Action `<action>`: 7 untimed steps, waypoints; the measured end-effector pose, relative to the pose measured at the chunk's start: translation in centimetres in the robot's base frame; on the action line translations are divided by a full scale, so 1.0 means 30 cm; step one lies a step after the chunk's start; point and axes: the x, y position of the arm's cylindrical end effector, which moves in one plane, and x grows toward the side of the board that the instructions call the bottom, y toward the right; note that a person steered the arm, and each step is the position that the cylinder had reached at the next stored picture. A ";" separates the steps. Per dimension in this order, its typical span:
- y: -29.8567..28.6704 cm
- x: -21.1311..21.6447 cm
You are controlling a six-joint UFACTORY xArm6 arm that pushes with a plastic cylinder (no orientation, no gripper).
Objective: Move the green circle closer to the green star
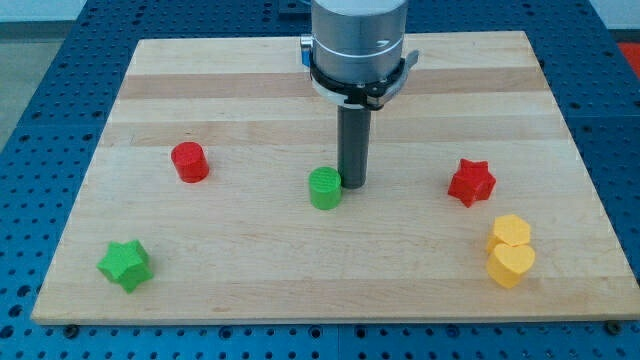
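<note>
Far off toward the view's lower left from my tip, the green star (125,264) lies near the bottom-left corner of the wooden surface (250,90). Nearer, but still well to the left of the tip and at about its height in the view, sits the red cylinder (189,161). The green circle (324,187) is just beside the tip on its left and a shade lower in the view; it looks to be touching the rod, though I cannot tell for sure. My tip (354,184) is the lower end of a plain dark rod, an end effector with no jaws to part or close, and it grips nothing. To the right of the tip, well apart, is the red star (471,182). Farther right and lower, two yellow blocks touch one another: a yellow hexagon-like block (511,230) above a yellow heart (511,265).
</note>
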 end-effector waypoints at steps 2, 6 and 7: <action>-0.023 0.054; -0.287 0.157; -0.369 0.190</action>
